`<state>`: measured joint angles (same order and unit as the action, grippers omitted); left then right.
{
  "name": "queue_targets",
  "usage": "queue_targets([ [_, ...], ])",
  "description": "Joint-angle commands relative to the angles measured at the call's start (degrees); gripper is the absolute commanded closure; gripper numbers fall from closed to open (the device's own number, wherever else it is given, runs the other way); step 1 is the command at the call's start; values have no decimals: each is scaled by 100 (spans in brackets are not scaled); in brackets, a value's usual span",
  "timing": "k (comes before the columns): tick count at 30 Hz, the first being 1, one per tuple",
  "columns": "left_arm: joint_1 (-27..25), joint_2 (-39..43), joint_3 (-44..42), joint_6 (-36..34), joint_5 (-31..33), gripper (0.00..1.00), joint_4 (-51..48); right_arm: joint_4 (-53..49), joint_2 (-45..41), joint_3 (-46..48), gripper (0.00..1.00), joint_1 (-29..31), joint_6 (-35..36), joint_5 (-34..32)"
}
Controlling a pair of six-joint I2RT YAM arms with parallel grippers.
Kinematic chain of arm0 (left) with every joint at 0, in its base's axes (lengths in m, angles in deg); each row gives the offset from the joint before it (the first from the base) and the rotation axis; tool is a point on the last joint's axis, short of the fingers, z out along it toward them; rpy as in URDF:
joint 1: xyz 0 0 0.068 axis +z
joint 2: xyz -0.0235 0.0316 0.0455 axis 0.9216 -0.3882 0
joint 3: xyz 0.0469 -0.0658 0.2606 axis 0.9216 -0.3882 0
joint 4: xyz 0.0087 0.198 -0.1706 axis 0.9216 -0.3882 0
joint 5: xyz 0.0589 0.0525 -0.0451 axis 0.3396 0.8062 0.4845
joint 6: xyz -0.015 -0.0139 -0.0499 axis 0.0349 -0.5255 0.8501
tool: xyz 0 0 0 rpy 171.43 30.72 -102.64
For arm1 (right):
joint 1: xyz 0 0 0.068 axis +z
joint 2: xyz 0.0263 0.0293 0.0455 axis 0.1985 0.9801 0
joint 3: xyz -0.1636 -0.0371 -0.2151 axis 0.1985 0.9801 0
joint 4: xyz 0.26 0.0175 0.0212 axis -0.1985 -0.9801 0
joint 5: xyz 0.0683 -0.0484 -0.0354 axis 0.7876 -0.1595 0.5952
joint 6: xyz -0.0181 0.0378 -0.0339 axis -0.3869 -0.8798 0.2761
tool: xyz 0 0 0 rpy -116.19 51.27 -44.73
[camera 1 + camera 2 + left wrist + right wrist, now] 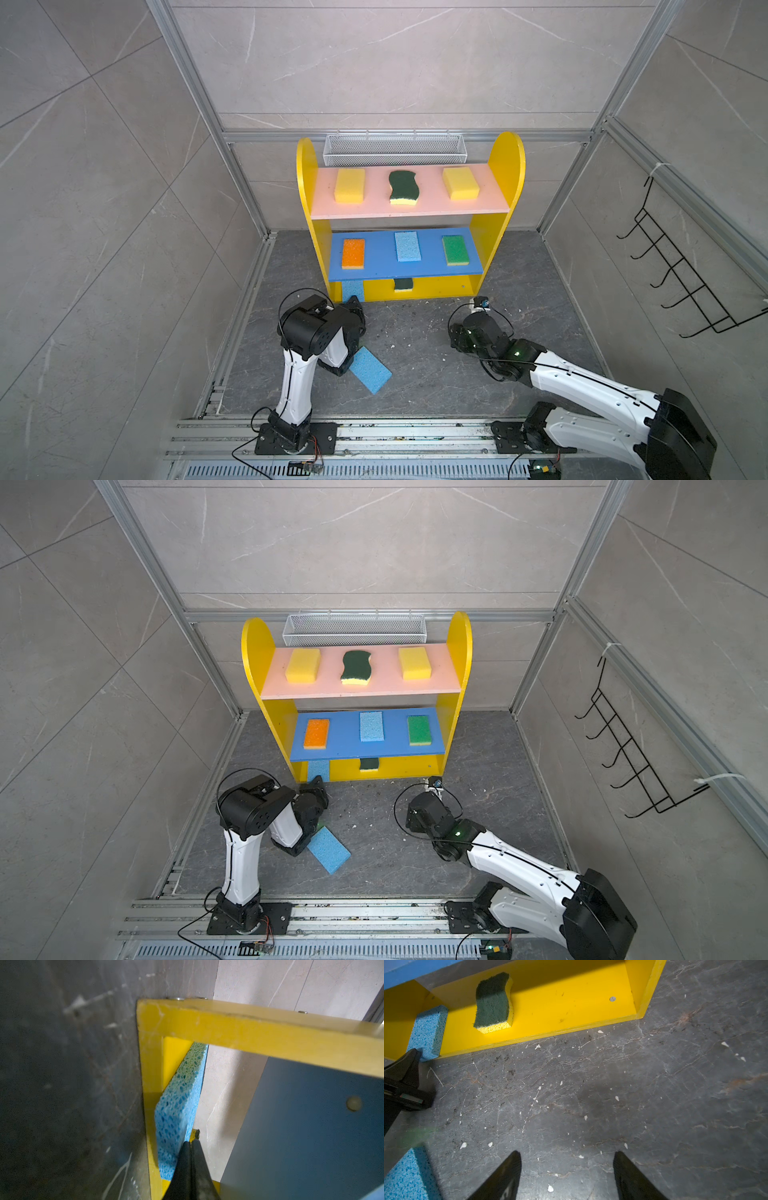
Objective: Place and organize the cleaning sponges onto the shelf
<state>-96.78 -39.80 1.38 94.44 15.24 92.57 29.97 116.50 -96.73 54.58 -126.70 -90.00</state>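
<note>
Left gripper (191, 1144), tips together, pressed a blue sponge (178, 1109) into the shelf (249, 1028).
Right gripper (566, 1167) gaped empty; the floor sponge (370, 370) probably awaited a grasp.

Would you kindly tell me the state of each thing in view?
Left gripper: shut, tips at base blue sponge.
Right gripper: open, empty.
Base blue sponge: flat on base, at its front edge.
Base scourer: flat on base, green side up.
Floor sponge: lying on floor, not shelved.
Pink board: holds three, flat.
Blue board: holds three, flat.
</note>
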Motion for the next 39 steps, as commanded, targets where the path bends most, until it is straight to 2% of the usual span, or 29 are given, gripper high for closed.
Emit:
queue_targets([
  [1, 176, -230, 6, -86, -157, 100, -1152, 68, 56, 67, 28, -30, 11, -3],
  [17, 359, -204, 177, -406, -532, 100, -1240, 86, 42, 89, 28, -42, 1, 8],
  [30, 352, 892, -814, -691, -698, 100, -1511, 112, 10, 122, 28, -42, -22, 98],
  [39, 361, 1226, -543, -979, -970, 100, -2159, 99, -41, 121, 28, -45, -16, 112],
])
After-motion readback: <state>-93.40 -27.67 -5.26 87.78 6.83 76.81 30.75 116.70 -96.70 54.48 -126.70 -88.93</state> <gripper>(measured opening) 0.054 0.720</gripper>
